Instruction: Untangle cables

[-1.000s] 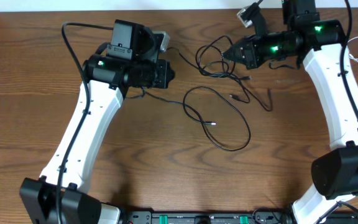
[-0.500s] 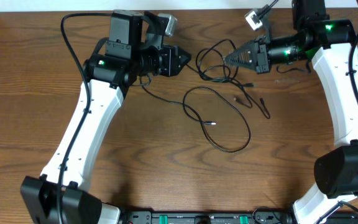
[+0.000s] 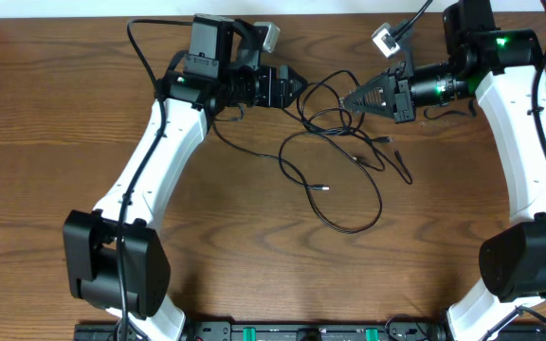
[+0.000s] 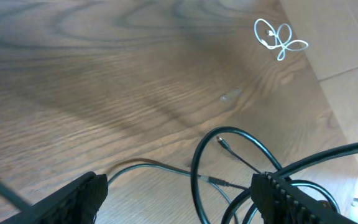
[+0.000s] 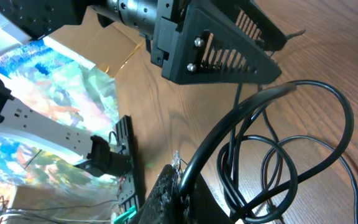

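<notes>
Down near the arm bases, a slack loop (image 3: pixel 344 228) of the black cables (image 3: pixel 322 114) lies flat on the wooden table (image 3: pixel 55 189), with one small plug (image 3: pixel 325 188) resting inside it. Further out, the strands gather into a knot of crossing loops, squarely between the two tools. The right gripper (image 3: pixel 345 98) is closed and appears to pinch a strand at the knot's right side. The left gripper (image 3: pixel 300 85) faces it with fingers spread wide, holding nothing. The knot sits straight ahead of its tips, so a short forward reach should meet a free strand. Farthest off, the white cable (image 4: pixel 278 40) lies well apart by the table's right edge.
</notes>
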